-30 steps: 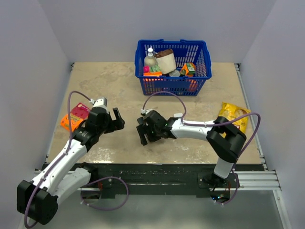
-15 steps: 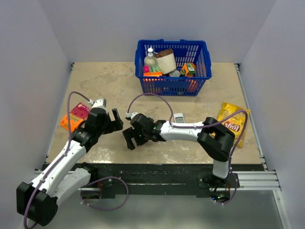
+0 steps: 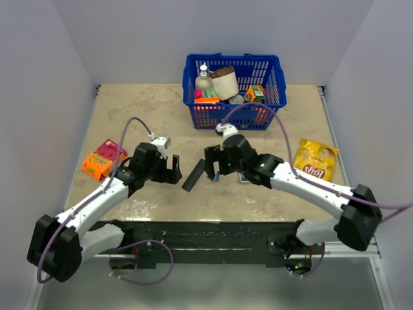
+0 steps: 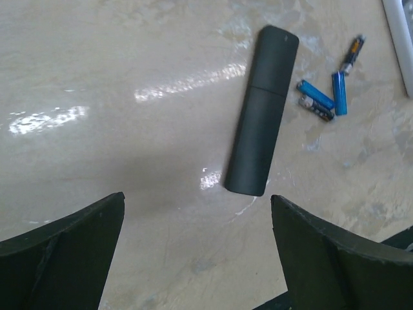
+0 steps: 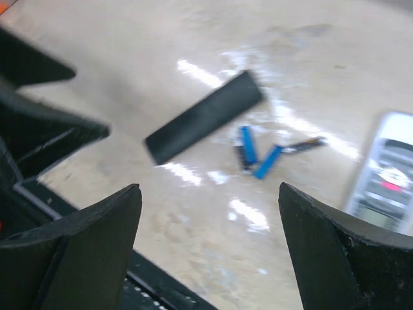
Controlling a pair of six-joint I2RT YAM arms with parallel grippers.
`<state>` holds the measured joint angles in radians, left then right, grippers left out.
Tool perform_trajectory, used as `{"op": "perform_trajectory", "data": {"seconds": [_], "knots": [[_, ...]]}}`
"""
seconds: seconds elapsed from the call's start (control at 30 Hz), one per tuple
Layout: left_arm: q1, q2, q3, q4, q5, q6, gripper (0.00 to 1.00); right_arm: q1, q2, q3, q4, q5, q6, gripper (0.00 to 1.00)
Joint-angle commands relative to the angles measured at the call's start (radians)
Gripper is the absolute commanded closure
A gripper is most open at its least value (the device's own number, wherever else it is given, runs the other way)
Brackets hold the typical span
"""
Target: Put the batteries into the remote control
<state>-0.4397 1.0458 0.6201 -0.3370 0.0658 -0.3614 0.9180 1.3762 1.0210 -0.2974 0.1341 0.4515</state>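
The black remote control lies flat on the table between my two grippers, with a seam across it near one end. Four slim batteries lie loose just beside it: two blue ones and two darker ones. The right wrist view shows them too, beside the remote control. My left gripper hovers open just short of the remote's near end. My right gripper is open and empty above the table, short of the batteries.
A white-grey buttoned remote lies just right of the batteries. A blue basket of groceries stands at the back. A yellow chip bag lies at the right and an orange packet at the left.
The right arm has swung from low over the front centre back and to the right, uncovering the black remote. The left gripper has moved right toward the remote. Both stay open.
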Motion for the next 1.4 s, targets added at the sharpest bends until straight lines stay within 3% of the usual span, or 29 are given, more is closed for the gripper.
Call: {"op": "perform_trajectory", "data": {"seconds": [0.0,0.23,0.8,1.03,1.17,1.37], "knots": [[-0.076,0.107,0.049,0.066,0.066,0.093,0.01,-0.111,-0.126,-0.097,-0.06,0.047,-0.019,0.11],[-0.241,0.31,0.144,0.032,-0.033,0.127,0.02,-0.169,-0.207,-0.128,-0.095,0.071,-0.036,0.11],[-0.317,0.583,0.256,0.012,-0.112,0.134,0.31,-0.171,-0.276,-0.176,-0.112,0.099,-0.008,0.11],[-0.317,0.596,0.254,-0.056,-0.141,0.133,0.49,-0.171,-0.278,-0.17,-0.12,0.101,-0.013,0.11],[-0.315,0.573,0.251,-0.1,-0.175,0.134,0.74,-0.171,-0.267,-0.159,-0.117,0.079,-0.031,0.1],[-0.315,0.424,0.285,-0.126,-0.176,0.19,0.8,-0.171,-0.267,-0.133,-0.085,0.061,-0.091,0.09]]}}
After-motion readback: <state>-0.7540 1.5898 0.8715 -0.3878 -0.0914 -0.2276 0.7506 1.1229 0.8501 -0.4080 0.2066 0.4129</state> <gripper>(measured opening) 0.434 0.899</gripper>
